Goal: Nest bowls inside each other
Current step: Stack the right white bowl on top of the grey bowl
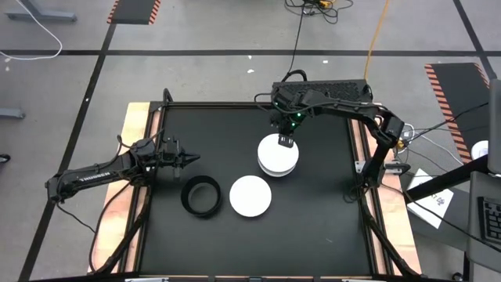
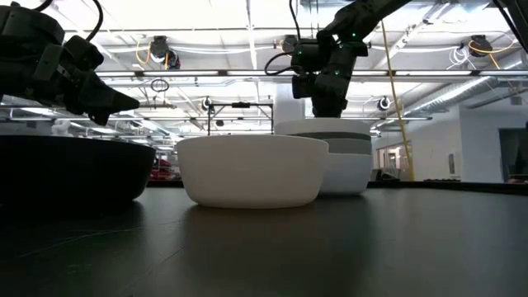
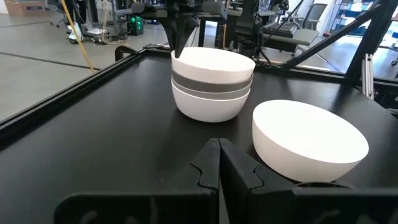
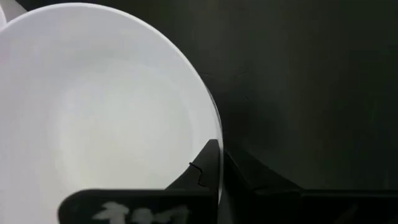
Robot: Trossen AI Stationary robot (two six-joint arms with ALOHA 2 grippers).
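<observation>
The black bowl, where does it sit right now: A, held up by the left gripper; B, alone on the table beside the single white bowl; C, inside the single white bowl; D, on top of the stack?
B: the black bowl stands by itself on the table, next to the single white bowl and apart from the stack.

The black bowl (image 2: 70,169) runs off the low view's edge (left side).

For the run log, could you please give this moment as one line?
stack of bowls: right gripper shut on rim | white bowl, black bowl: loose | left gripper: shut, empty, waiting
</observation>
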